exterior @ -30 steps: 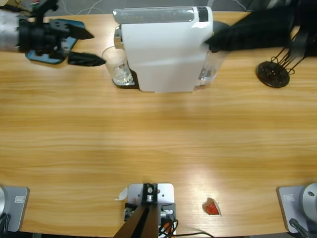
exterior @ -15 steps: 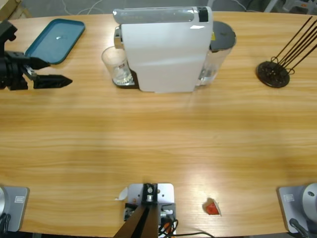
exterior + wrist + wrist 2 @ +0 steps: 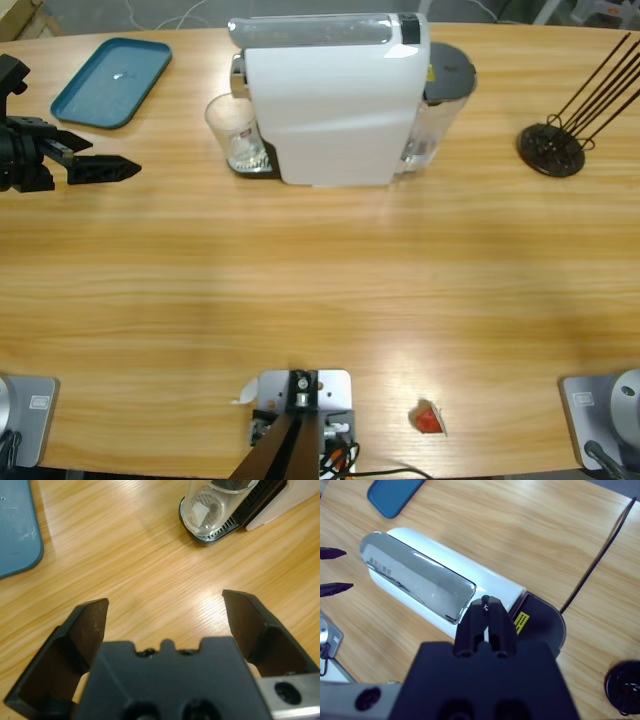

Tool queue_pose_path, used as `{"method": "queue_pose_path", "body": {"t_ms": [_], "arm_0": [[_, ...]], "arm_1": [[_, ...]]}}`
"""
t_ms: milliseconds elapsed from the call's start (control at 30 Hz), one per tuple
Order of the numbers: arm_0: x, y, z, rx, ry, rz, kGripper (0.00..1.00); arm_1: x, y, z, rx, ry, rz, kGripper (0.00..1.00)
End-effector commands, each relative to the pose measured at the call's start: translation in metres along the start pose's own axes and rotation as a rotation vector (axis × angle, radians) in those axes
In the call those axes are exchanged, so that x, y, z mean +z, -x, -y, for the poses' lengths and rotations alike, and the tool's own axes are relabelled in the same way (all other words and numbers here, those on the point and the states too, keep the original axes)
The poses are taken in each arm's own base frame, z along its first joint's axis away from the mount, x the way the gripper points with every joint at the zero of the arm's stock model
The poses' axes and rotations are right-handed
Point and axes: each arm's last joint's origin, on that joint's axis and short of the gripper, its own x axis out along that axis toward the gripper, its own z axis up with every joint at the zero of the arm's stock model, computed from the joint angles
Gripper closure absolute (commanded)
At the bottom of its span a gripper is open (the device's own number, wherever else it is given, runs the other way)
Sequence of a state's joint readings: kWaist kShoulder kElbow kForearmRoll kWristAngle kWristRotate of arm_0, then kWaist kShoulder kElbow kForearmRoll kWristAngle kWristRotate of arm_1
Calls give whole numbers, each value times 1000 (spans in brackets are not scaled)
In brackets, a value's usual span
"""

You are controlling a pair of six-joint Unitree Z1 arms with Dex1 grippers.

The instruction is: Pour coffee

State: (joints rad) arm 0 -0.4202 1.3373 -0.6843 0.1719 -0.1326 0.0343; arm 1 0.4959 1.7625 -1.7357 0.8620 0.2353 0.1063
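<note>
the glass (image 3: 204,516), clear and looking empty, sits under the white machine (image 3: 330,100), whose yellow label (image 3: 520,621) is unreadable; left gripper (image 3: 100,160) spread empty over the tabletop (image 3: 320,290), right gripper (image 3: 486,611) pinched closed above the machine.

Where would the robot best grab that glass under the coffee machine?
Probably around the glass's bare round wall, coming level from the side facing the blue tray. The glass stands upright on the drip tray, the white machine blocks its other side and its spout hangs above. The open left gripper already faces that free side.
</note>
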Motion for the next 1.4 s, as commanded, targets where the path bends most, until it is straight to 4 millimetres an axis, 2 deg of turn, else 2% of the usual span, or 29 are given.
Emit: {"method": "queue_pose_path", "body": {"t_ms": [33,200,433,1033,1400], "arm_0": [[-12,-14,-1,9,11,-76,0],[-14,-15,-1,8,20,-85,0],[-15,-16,-1,8,29,-90,0],[-18,-20,-1,7,35,-105,0],[-19,-21,-1,6,36,-108,0]], "arm_1": [[-5,-29,10,-13,-31,-86,1000],[-10,-34,11,-3,-33,-108,1000],[-10,-30,2,11,-15,-99,1000],[-22,-41,3,22,-28,-156,1000],[-14,-45,2,26,-21,-140,1000]]}}
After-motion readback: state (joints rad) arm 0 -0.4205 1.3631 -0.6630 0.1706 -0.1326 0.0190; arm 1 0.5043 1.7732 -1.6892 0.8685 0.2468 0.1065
